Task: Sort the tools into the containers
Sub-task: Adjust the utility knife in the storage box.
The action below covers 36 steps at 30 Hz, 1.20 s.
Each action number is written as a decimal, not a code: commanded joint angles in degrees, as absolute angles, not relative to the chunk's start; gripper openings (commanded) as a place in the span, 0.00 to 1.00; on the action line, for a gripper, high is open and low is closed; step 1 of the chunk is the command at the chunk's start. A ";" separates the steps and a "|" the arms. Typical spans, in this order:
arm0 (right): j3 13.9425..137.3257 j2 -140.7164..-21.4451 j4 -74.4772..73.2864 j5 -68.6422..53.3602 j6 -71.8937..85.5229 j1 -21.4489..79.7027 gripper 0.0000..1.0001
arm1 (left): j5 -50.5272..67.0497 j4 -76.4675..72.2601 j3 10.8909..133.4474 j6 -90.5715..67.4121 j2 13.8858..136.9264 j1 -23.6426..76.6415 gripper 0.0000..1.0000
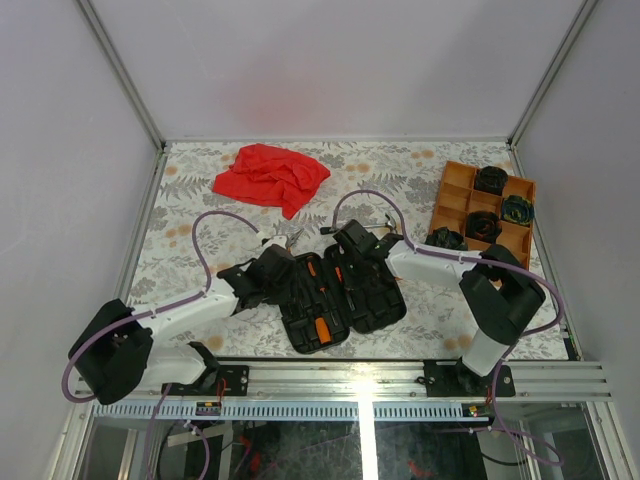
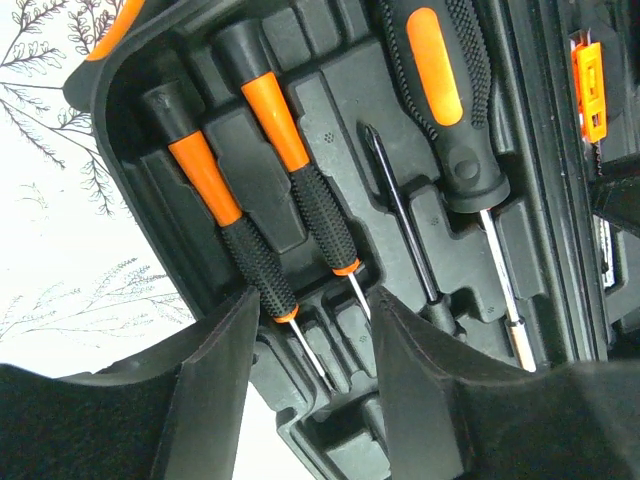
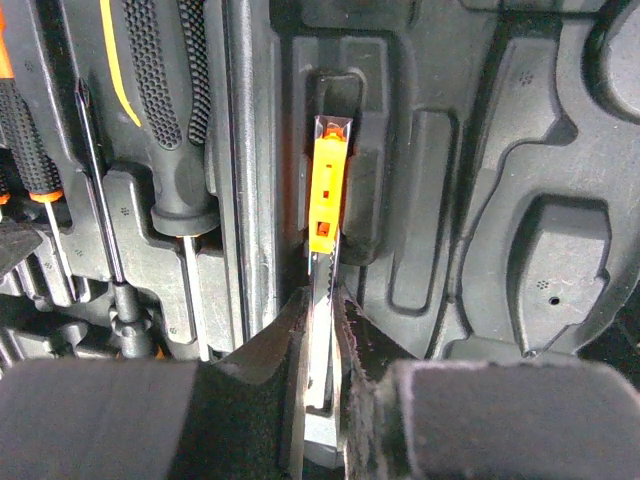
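On the floral table [image 1: 400,165], the left arm [image 1: 190,315] is reaching in from the near left. The right arm [image 1: 440,265] is stretching leftward from the near right. Both are meeting over the open black tool case [image 1: 375,290] lying near centre. The orange tray [image 1: 455,195] is sitting far right, holding coiled bundles [image 1: 490,180]. The left gripper [image 2: 315,310] is hovering half-wide over the tips of two small screwdrivers [image 2: 215,190] seated in their slots, gripping nothing. The right gripper [image 3: 320,300] is narrowly pinching a slim orange-and-steel tool [image 3: 325,190] standing on edge just across the hinge.
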State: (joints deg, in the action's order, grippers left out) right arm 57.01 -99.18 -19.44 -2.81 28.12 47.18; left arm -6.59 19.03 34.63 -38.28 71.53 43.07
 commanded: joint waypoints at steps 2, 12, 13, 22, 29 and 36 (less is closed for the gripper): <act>48.50 -107.75 -28.96 1.40 28.87 50.88 0.03 | -6.85 15.01 34.38 -38.63 73.16 43.25 0.46; 56.08 -87.33 -27.84 3.00 28.20 50.84 0.30 | -6.91 14.81 35.03 -38.19 74.39 43.19 0.46; 56.45 -85.99 -27.75 3.84 28.28 50.83 0.31 | -6.92 14.71 35.14 -38.15 74.62 43.26 0.46; 49.59 -70.75 -20.55 13.29 30.67 50.89 0.39 | -5.43 13.85 36.82 -37.17 75.52 43.26 0.46; 43.98 -65.97 -19.47 19.86 33.67 50.44 0.48 | -4.06 13.21 40.82 -34.83 74.36 43.17 0.48; 39.71 -66.79 -18.98 16.50 34.27 42.52 0.50 | -3.72 14.91 46.13 -32.54 73.23 40.21 0.52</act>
